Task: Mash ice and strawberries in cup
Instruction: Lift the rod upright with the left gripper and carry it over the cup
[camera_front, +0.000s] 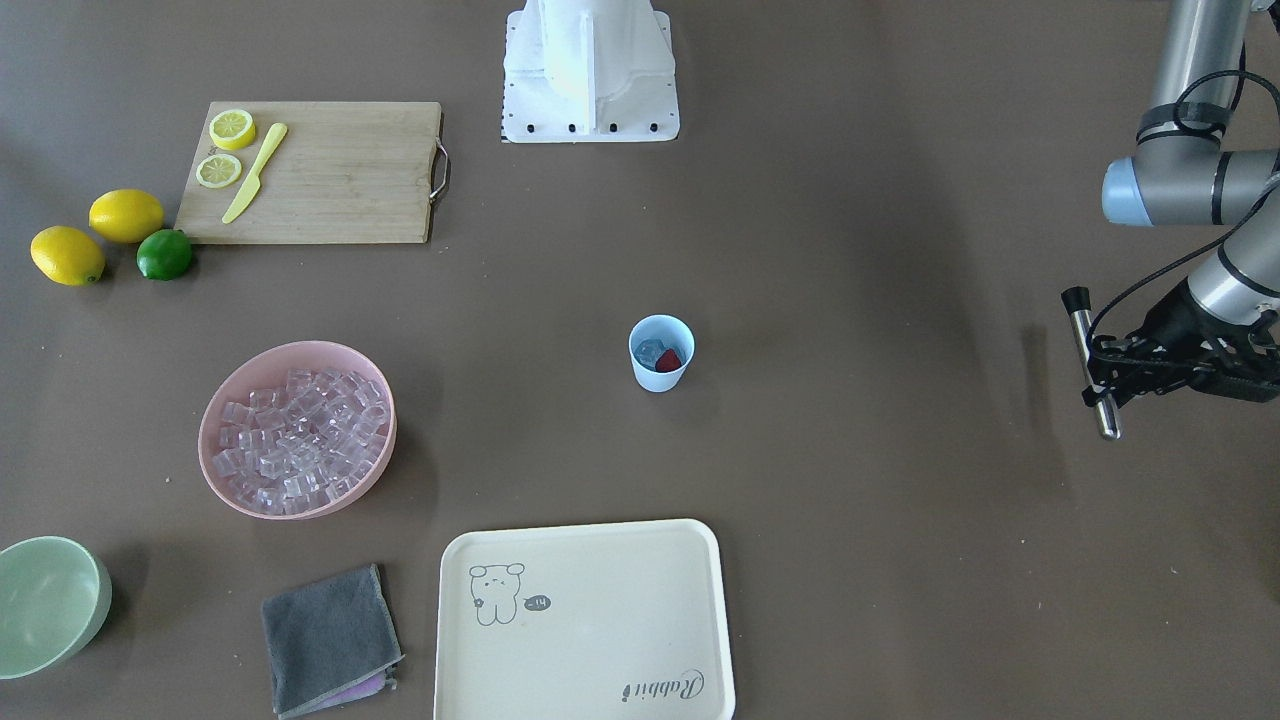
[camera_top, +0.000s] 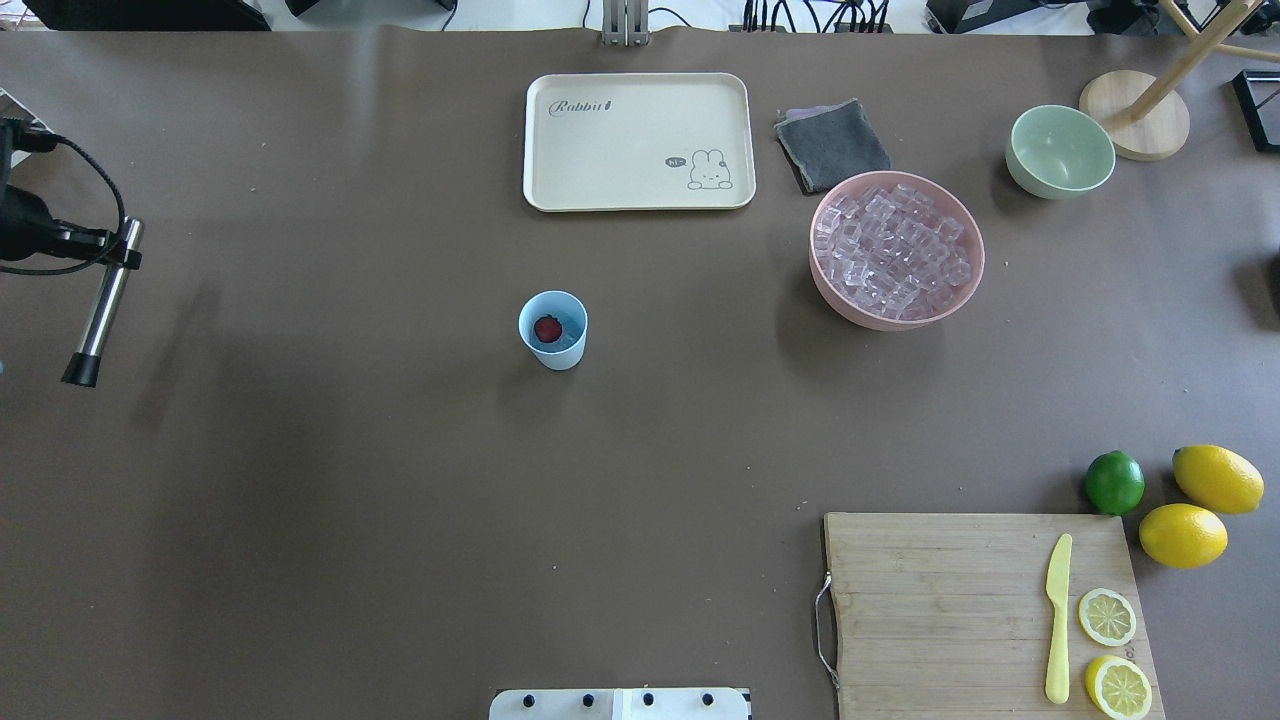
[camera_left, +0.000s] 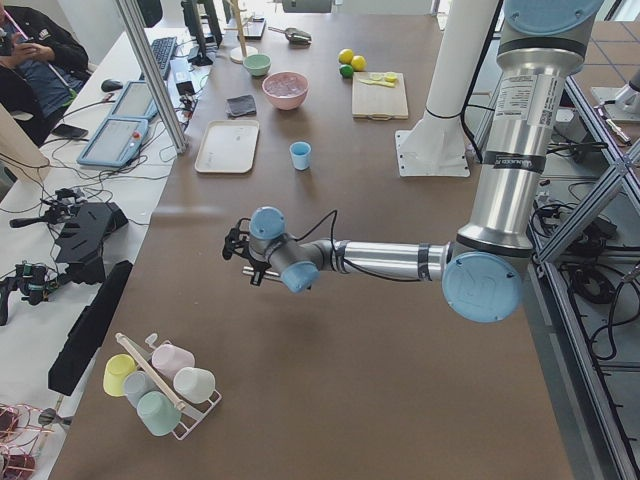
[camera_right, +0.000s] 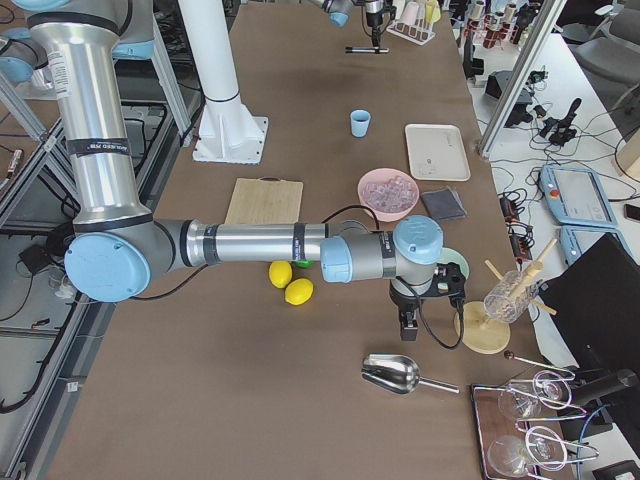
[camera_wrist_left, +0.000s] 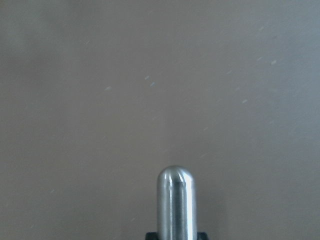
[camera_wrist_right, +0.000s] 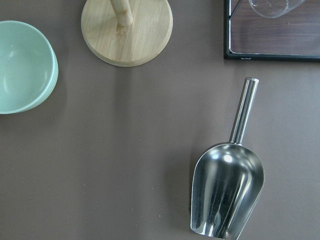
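Observation:
The light-blue cup (camera_front: 661, 352) (camera_top: 553, 330) stands upright mid-table. Inside it lie a red strawberry (camera_front: 669, 360) (camera_top: 547, 328) and a clear ice cube (camera_front: 650, 351). More ice (camera_top: 895, 250) fills the pink bowl (camera_top: 838, 300). My left gripper (camera_front: 1097, 375) (camera_top: 118, 258) hovers far off to the cup's side, near the table's end, shut on a steel muddler (camera_front: 1093, 365) (camera_top: 105, 300); the muddler's rounded tip (camera_wrist_left: 176, 200) shows in the left wrist view. My right gripper (camera_right: 408, 320) shows only in the exterior right view, beyond the green bowl, and it is open.
A cream tray (camera_top: 560, 150), grey cloth (camera_top: 832, 145) and green bowl (camera_top: 1060, 150) lie along the far edge. A cutting board (camera_top: 940, 600) holds lemon slices and a yellow knife; lemons and a lime lie beside it. A metal scoop (camera_wrist_right: 227, 192) and wooden stand base (camera_wrist_right: 127, 30) sit under the right wrist.

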